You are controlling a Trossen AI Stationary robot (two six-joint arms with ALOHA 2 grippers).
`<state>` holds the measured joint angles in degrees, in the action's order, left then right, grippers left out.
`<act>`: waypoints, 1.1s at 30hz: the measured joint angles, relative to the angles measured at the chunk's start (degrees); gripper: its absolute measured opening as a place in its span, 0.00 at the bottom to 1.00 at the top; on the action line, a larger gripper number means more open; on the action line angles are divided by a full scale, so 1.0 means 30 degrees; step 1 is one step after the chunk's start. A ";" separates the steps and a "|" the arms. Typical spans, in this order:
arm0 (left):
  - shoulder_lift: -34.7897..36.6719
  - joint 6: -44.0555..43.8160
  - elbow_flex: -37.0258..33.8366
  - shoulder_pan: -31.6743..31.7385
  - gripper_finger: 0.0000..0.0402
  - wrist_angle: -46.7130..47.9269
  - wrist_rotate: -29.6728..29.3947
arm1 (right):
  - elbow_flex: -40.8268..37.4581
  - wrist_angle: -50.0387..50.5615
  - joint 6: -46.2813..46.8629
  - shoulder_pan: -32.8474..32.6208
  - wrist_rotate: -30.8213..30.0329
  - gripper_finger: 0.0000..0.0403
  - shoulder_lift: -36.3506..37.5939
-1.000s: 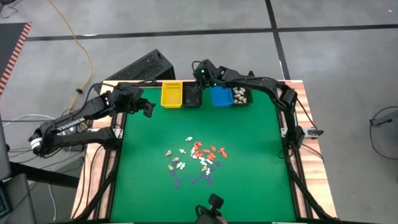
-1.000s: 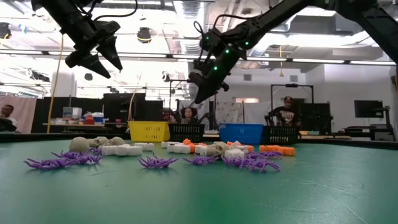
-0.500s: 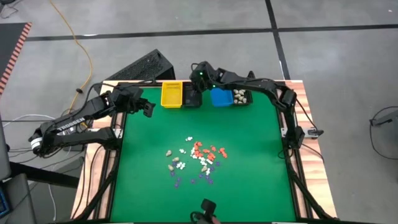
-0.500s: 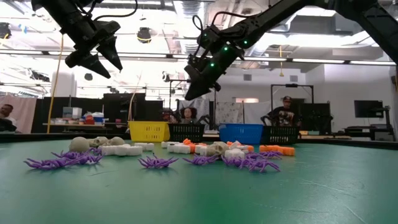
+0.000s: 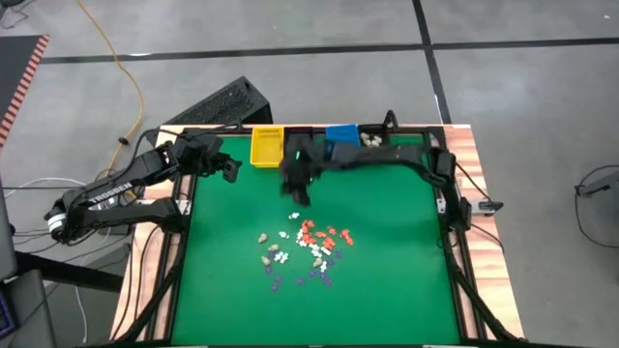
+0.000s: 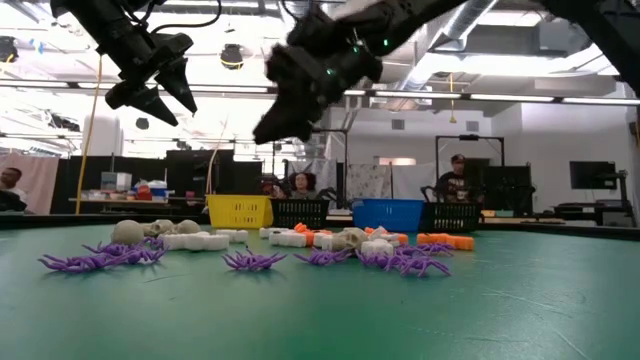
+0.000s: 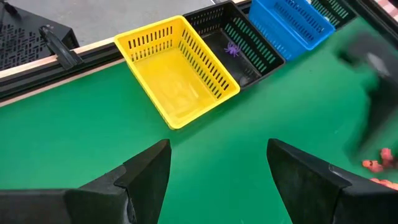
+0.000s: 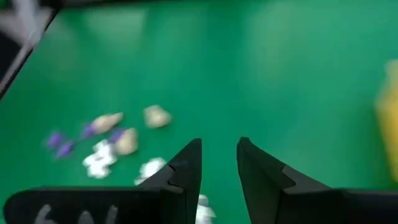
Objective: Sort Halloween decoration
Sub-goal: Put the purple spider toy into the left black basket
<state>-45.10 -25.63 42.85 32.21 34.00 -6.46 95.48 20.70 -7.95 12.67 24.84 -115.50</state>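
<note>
High view shows the right gripper point(image 5: 296, 186) poised between the bins and the scattered tiny plastic Halloween figurines point(image 5: 305, 244) (white, cream, orange-red and purple), which are heaped at table centre, toward six o'clock from it. Its fingers point(image 8: 186, 167) are seen parted, with nothing between them. One piece at the heap's twelve o'clock edge should be singled out, the jaws lowered squarely astride it, so neighbours are not swept along. The left gripper point(image 7: 214, 180) is held spread and empty at ten o'clock, near the yellow slatted plastic bin point(image 5: 267, 147). A black bin point(image 7: 239, 43) holding a purple spider and a blue bin point(image 5: 340, 136) are ranged alongside. Crowding within the heap is judged the main obstacle.
</note>
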 joint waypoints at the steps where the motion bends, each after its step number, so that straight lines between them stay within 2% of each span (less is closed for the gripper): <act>1: 0.0000 0.0000 0.0000 0.0000 0.64 0.0000 0.0017 | -0.0062 0.0048 -0.0485 -0.0668 -0.0359 0.32 -0.0006; 7: 0.0000 0.0104 0.0000 0.0000 0.64 0.0012 0.0873 | -0.0064 0.2029 -0.1459 -0.3756 -0.2583 0.32 -0.0015; 13: 0.0000 0.1164 0.0000 0.0000 0.64 0.0007 0.1077 | -0.0064 0.7798 0.2543 -0.5958 -0.2081 0.32 -0.0015; 16: 0.0000 0.1322 0.0000 0.0000 0.64 0.0007 0.1077 | -0.0093 0.9036 0.3116 -0.7527 -0.2270 0.32 -0.0022; 21: 0.0000 0.1321 0.0000 0.0000 0.64 0.0007 0.1058 | -0.0093 0.7777 0.2357 -0.9821 -0.3828 0.33 -0.0022; 25: 0.0000 0.1052 0.0000 0.0000 0.64 -0.0007 0.0979 | -0.0285 0.7292 0.0836 -1.0337 -0.5792 0.37 -0.0022; 27: 0.0000 0.1137 0.0000 0.0000 0.64 -0.0001 0.0902 | -0.0608 0.6821 0.0350 -1.0360 -0.6132 0.41 -0.0022; 33: 0.0000 0.1683 0.0000 0.0000 0.64 0.0051 0.0876 | -0.2661 0.2207 0.0024 -1.0662 -0.6831 0.52 -0.0029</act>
<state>-45.10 -20.58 42.85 32.21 34.15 -3.83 87.49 27.32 -7.88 -19.31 4.34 -115.59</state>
